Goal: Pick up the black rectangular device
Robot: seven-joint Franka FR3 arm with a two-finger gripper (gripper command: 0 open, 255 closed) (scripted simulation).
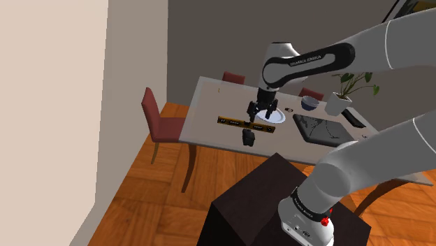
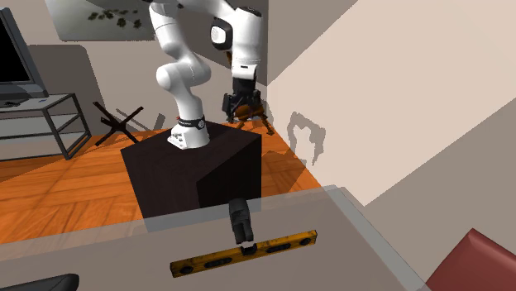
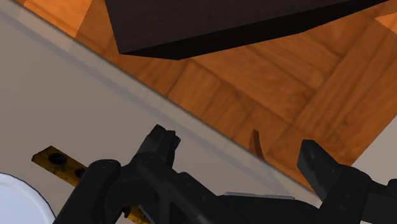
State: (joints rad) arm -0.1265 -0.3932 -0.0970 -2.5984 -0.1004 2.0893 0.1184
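The black rectangular device (image 1: 247,137) stands on the table (image 1: 209,105) close to its front edge, just in front of a yellow and black spirit level (image 1: 241,123). In the second exterior view the device (image 2: 240,219) rises beside the level (image 2: 245,252). My gripper (image 1: 252,113) hangs above the level, a little behind and above the device, not touching it. In the wrist view my gripper (image 3: 238,156) is open, its fingers (image 3: 162,145) wide apart with nothing between them, over the table edge and the wood floor.
A white plate (image 1: 272,117) lies right beside the gripper. Farther along the table are a dark bowl (image 1: 309,104), a dark tray (image 1: 318,128) and a potted plant (image 1: 342,98). Red chairs (image 1: 159,119) stand around it. The black stand (image 2: 194,169) is close to the table's edge.
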